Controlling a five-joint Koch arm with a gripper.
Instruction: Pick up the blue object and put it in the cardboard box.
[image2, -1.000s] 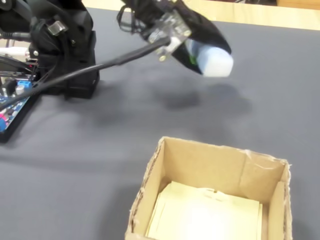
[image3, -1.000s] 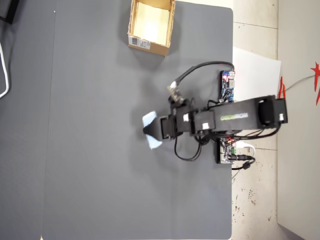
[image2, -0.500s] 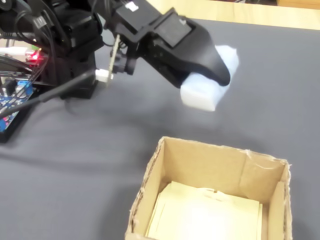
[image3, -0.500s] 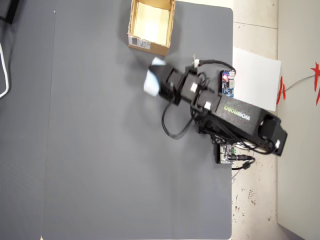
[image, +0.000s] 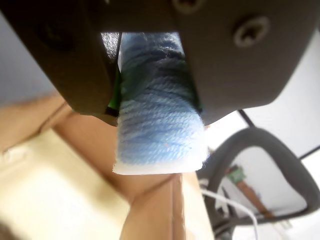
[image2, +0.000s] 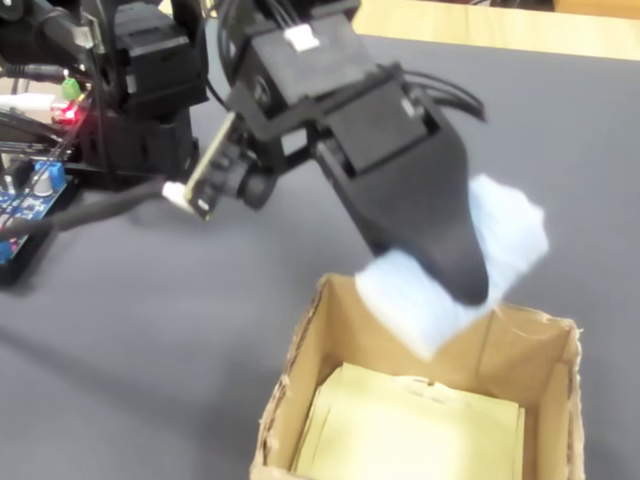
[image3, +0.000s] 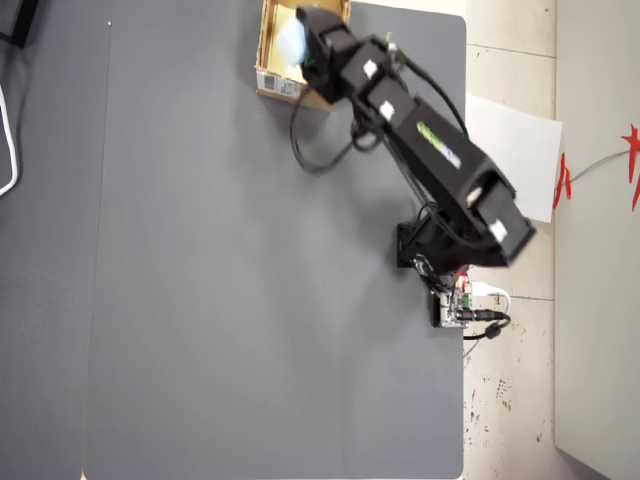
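In the wrist view my gripper (image: 157, 116) is shut on the blue object (image: 160, 140), a soft pale blue-white block squeezed between the dark jaws. The block's lower end hangs over the tan rim of the cardboard box (image: 150, 210), whose pale yellowish inside lies at lower left. From the fixed view the blue object (image2: 512, 235) is held just above the far wall of the cardboard box (image2: 297, 365), and one black jaw of the gripper (image2: 468, 272) covers its middle. Seen from overhead, the gripper (image3: 300, 45) and blue object (image3: 291, 40) are over the cardboard box (image3: 277, 84) at the table's top edge.
The arm's base (image3: 428, 245) stands at the right table edge in the overhead view. A blue circuit board (image2: 25, 200) with wires and a red light sits at the left of the fixed view. A black cable (image3: 315, 160) loops over the grey tabletop.
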